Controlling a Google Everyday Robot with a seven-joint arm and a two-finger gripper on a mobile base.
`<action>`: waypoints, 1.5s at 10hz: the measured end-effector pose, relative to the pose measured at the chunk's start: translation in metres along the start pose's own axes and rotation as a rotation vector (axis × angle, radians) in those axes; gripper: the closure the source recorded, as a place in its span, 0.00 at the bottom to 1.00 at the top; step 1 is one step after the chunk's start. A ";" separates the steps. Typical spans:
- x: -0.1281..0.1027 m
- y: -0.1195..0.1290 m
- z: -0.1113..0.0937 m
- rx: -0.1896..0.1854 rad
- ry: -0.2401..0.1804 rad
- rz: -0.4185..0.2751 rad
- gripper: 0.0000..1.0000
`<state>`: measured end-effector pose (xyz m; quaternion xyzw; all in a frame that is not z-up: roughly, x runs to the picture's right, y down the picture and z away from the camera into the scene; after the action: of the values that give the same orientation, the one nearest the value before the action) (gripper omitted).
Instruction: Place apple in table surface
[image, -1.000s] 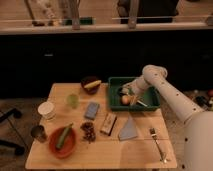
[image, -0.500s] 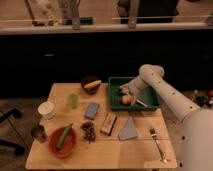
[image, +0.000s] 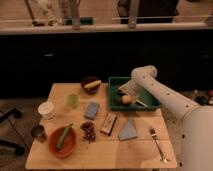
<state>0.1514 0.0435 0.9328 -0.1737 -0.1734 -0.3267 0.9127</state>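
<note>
- Red bowl sits at 8 o'clock on the light wooden surface
- Dark grapes lie near the middle
- Gripper is inside the green tray, at the apple's 11 o'clock; I cannot tell whether it grips
- Apple lies in the tray, at 1 o'clock on the surface

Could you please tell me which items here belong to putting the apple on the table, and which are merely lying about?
For the job:
- apple, lying in the green tray
- table surface
- gripper, in the tray beside the apple

Just lying about:
- banana
- green cup
- blue sponge
- grapes
- fork
</note>
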 end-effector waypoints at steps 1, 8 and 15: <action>0.002 0.000 0.001 -0.009 0.010 -0.009 0.20; 0.013 0.005 0.011 -0.111 -0.056 -0.080 0.20; 0.001 0.024 0.005 -0.169 -0.123 -0.157 0.25</action>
<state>0.1668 0.0624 0.9327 -0.2557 -0.2139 -0.3993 0.8541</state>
